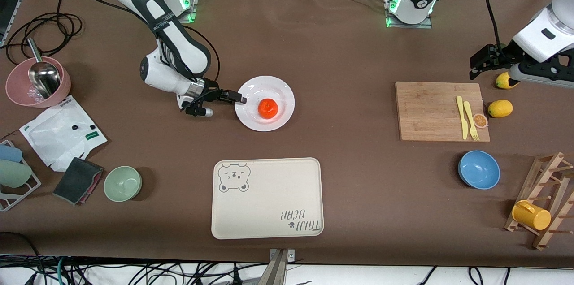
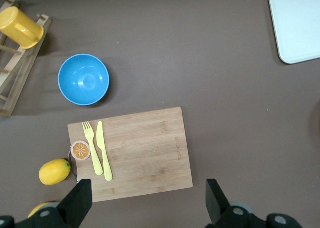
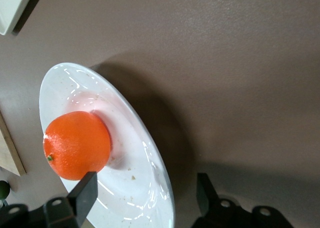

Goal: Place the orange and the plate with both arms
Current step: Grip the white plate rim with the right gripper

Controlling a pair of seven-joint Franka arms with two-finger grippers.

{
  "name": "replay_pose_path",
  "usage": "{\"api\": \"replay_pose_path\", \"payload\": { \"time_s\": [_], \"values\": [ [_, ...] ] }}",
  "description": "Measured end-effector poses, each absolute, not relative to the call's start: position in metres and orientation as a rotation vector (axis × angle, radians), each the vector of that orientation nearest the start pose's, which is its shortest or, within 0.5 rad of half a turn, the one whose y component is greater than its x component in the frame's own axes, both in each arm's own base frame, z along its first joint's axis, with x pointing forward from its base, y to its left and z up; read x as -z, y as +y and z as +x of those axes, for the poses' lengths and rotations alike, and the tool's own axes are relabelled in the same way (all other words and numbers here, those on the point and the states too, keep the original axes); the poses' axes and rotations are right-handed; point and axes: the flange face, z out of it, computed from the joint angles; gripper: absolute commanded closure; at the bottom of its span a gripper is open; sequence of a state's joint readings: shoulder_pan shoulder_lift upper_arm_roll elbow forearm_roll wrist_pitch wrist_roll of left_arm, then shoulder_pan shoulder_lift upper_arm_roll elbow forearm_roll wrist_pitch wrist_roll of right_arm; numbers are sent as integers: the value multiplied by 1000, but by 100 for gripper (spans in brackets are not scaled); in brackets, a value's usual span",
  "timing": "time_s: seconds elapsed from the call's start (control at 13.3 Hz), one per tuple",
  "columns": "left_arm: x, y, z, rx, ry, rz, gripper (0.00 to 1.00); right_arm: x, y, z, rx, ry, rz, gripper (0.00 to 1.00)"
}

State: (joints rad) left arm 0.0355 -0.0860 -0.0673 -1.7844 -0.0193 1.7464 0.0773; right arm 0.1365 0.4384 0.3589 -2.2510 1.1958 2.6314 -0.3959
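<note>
One tray point(image 1: 269, 195) reads "TAIJI BEAR".

The beige tray point(image 1: 269, 195) carries a bear face and "TAIJI BEAR".

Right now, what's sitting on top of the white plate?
The orange sits alone near the middle of the plate. The right gripper, jaws open, straddles the plate's rim at the right arm's end. The orange covers the plate's surface beneath it.
</note>
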Motion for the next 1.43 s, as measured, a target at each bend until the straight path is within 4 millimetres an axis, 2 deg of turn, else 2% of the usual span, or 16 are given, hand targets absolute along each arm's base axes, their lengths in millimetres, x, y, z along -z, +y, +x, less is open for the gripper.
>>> {"api": "replay_pose_path", "payload": {
  "time_s": [0.15, 0.38, 0.53, 0.83, 1.06, 1.43],
  "values": [
    [-584, -21, 540, 75, 60, -3157, 0, -167, 236, 467, -158, 284, -2456, 52],
    [-584, -28, 540, 59, 43, -3159, 0, -163, 237, 468, -153, 256, -2455, 81],
    [-589, -26, 547, 0, 28, -3160, 0, -157, 240, 472, -154, 241, -2451, 100],
    [-583, -15, 568, -59, -5, -3160, 0, -157, 248, 482, -138, 196, -2430, 100],
    [-583, -16, 568, -84, -4, -3159, 0, -155, 249, 485, -131, 177, -2428, 100],
    [-582, -15, 565, -117, -4, -3157, 0, -166, 253, 499, -87, 158, -2413, 100]
  ]
}}
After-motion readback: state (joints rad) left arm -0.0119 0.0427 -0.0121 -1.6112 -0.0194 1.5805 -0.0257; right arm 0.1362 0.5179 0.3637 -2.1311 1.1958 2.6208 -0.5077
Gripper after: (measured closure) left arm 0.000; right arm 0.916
